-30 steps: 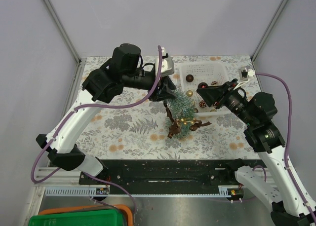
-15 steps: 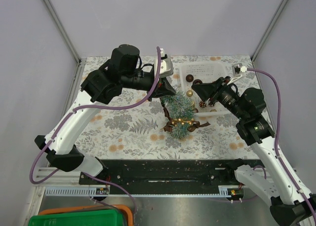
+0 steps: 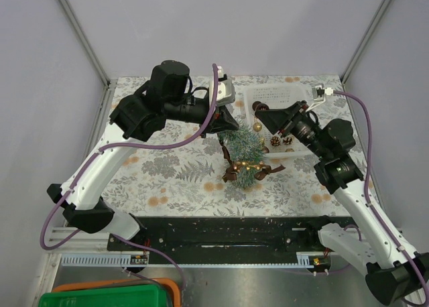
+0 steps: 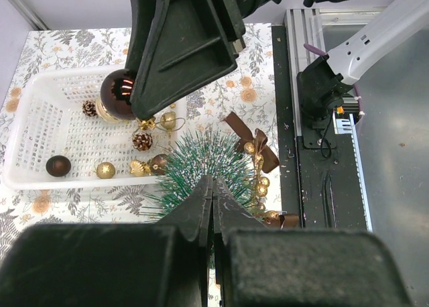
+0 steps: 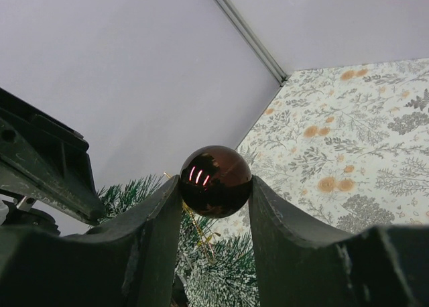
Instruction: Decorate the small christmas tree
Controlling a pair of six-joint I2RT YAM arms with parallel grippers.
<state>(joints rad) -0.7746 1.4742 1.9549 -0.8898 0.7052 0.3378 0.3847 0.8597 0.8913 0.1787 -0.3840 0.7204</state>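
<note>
Left hand (image 4: pixel 212 186) had just clenched on the tip of the small christmas tree (image 3: pixel 242 153), which stood on the table (image 3: pixel 167 179) beside the white basket (image 3: pixel 295 92), steadying it as my right hand (image 5: pixel 216 186), grasping a brown bauble (image 5: pixel 215 176), came across to hang it.

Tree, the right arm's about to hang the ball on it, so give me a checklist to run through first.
1. Ball gripped in right tool: ok.
2. Left tool shut: ok.
3. Left tool actually gripping the tree: cannot tell.
4. Ball hung on the tree: not ok, not yet done.
5. Hanging loop on the Ball visible: cannot tell.
</note>
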